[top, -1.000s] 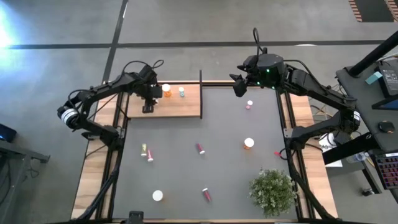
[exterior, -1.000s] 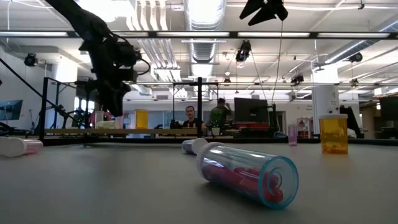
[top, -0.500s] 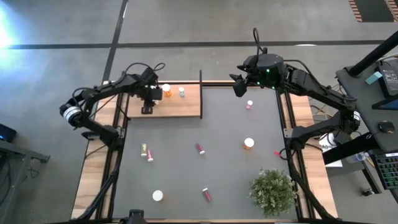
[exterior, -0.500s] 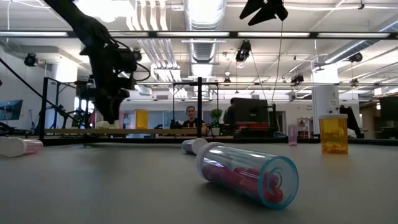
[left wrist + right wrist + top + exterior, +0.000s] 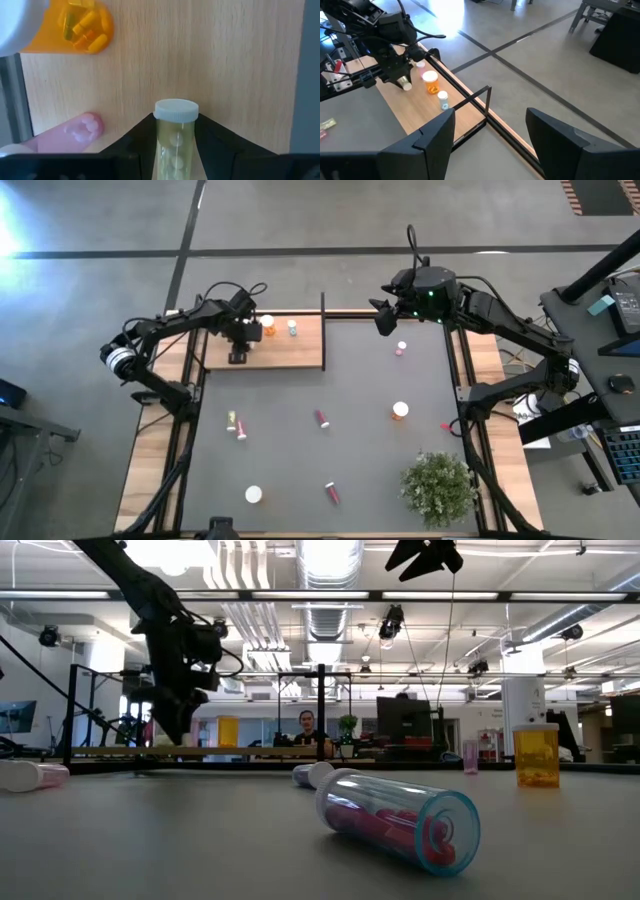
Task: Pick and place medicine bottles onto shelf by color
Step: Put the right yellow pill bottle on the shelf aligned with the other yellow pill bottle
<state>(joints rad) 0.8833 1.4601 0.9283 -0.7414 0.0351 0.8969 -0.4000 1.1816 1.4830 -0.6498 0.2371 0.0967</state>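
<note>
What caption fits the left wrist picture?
Left gripper holds a yellow-green pill bottle above the wooden shelf, near an orange bottle.
</note>
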